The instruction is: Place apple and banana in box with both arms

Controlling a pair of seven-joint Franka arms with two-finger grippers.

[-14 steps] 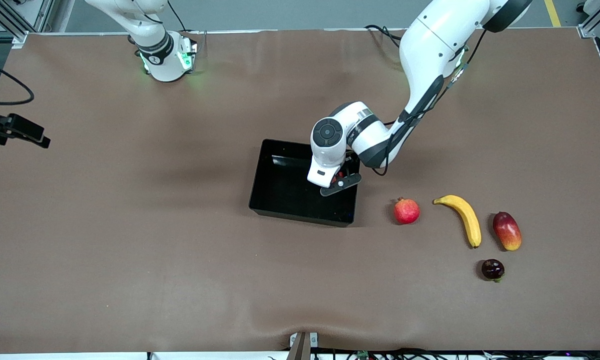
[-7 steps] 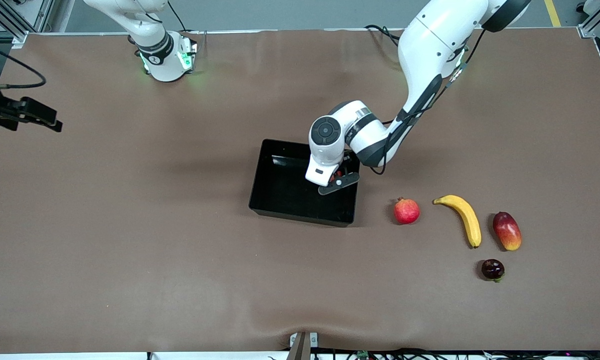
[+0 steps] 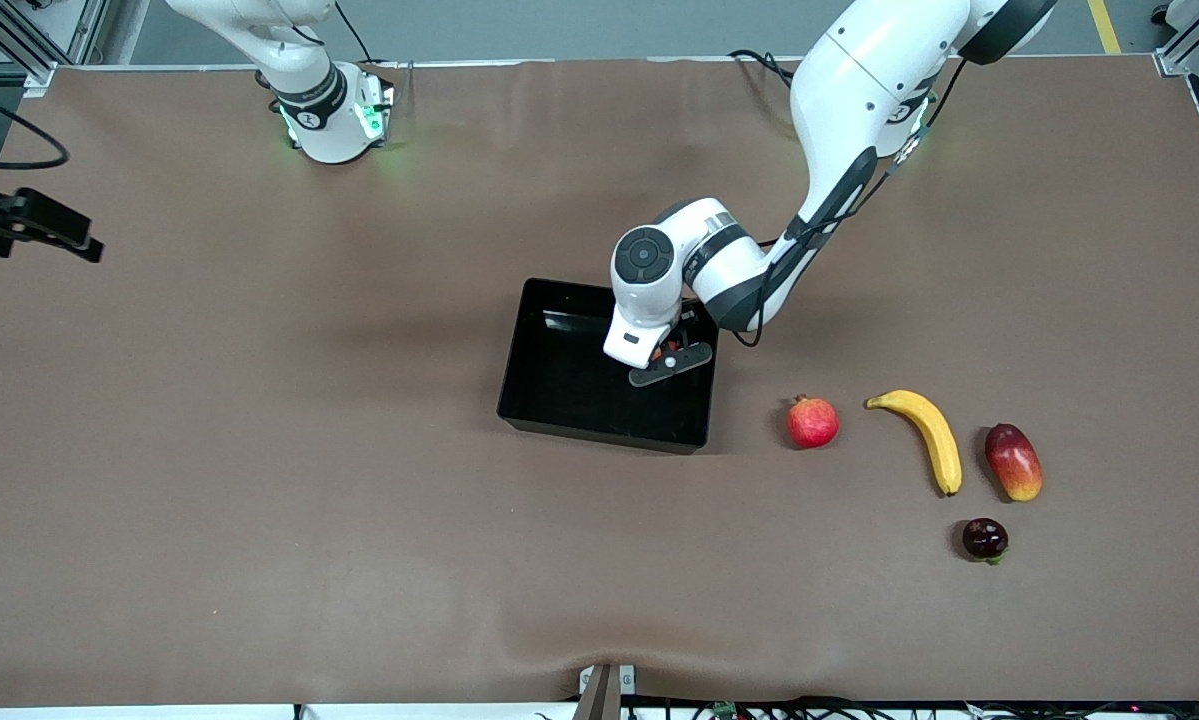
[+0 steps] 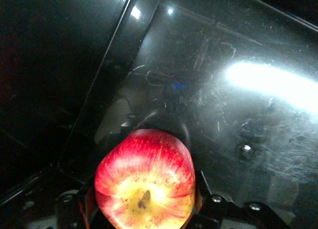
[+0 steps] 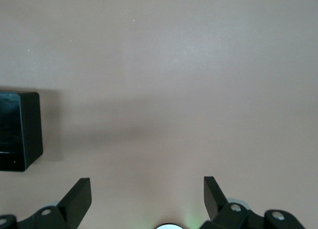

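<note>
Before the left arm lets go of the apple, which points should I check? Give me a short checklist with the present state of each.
1. Apple held in the left gripper: ok.
2. Left gripper over the box: ok.
3. Box floor under the apple bare: ok.
4. Apple low enough to release: cannot tell.
5. Right gripper open, over bare table away from the box: ok.
6. Banana in the box: not ok, on the table.

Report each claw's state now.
Left claw: closed on the apple, over the box.
Right claw: open, holding nothing.
</note>
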